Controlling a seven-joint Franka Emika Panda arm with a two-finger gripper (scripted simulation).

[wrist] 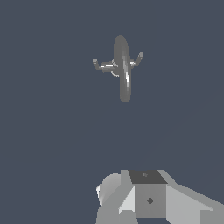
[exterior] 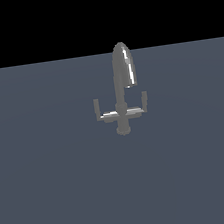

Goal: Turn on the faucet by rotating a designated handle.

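The faucet (exterior: 123, 72) is a small dark-grey shiny tap standing on the flat grey floor, with a tall arched spout, a short crossbar and a round base (exterior: 123, 129). The crossbar carries two alike upturned levers: one handle (exterior: 97, 107) on the exterior view's left and one (exterior: 144, 99) on its right. Nothing marks which is the designated one. The wrist view looks down on the faucet (wrist: 123, 72) and both levers (wrist: 95, 62) (wrist: 139, 57) from well away. Only part of my gripper (wrist: 148, 197) shows there, far from the faucet. Its fingers are not distinguishable. The arm is out of the exterior view.
A plain grey-blue floor (exterior: 54, 192) spreads around the faucet, with a black background behind it.
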